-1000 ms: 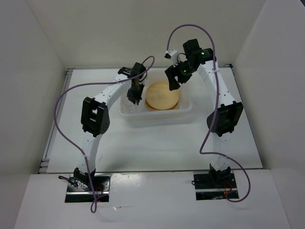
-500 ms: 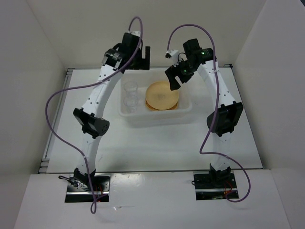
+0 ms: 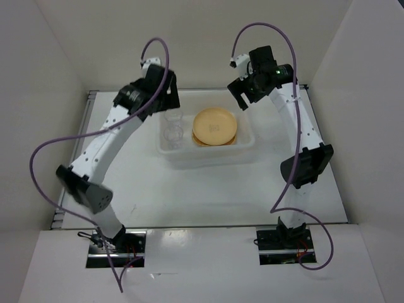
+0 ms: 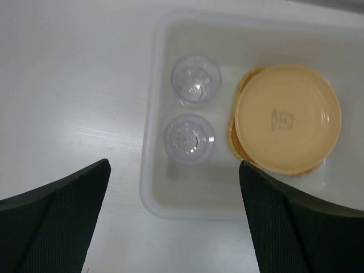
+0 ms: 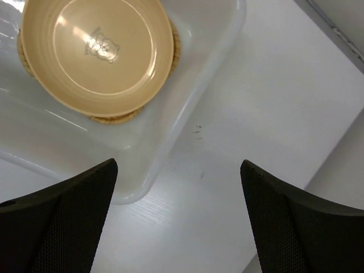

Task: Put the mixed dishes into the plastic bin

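Top external view: the left pincer [image 3: 170,98] has risen out of the left end of the plastic bin [image 3: 208,158] and now hangs above its left rim with both fingers spread wide and nothing between them. A second ago it was down inside that end, nearly closed. Two clear cups [image 4: 196,78] [image 4: 189,138] stand upright there, one behind the other, just beside the plate stack.

The right pincer [image 3: 238,95] has lifted off its position over the stack and drawn back toward the rear right corner of the bin. Its fingers are also spread and carry nothing.

A round tan-yellow plate [image 3: 214,125] lies face-up in the middle of the bin. The edge of the woven plate [image 5: 111,119] shows beneath it. How many plates lie in the stack cannot be told from above.

Meaning for the task – the last release appears to be the second cup. Every dish in view sits inside the bin on the bench [image 3: 189,196], and both arms are withdrawing – the placement is judged complete, or very nearly so.
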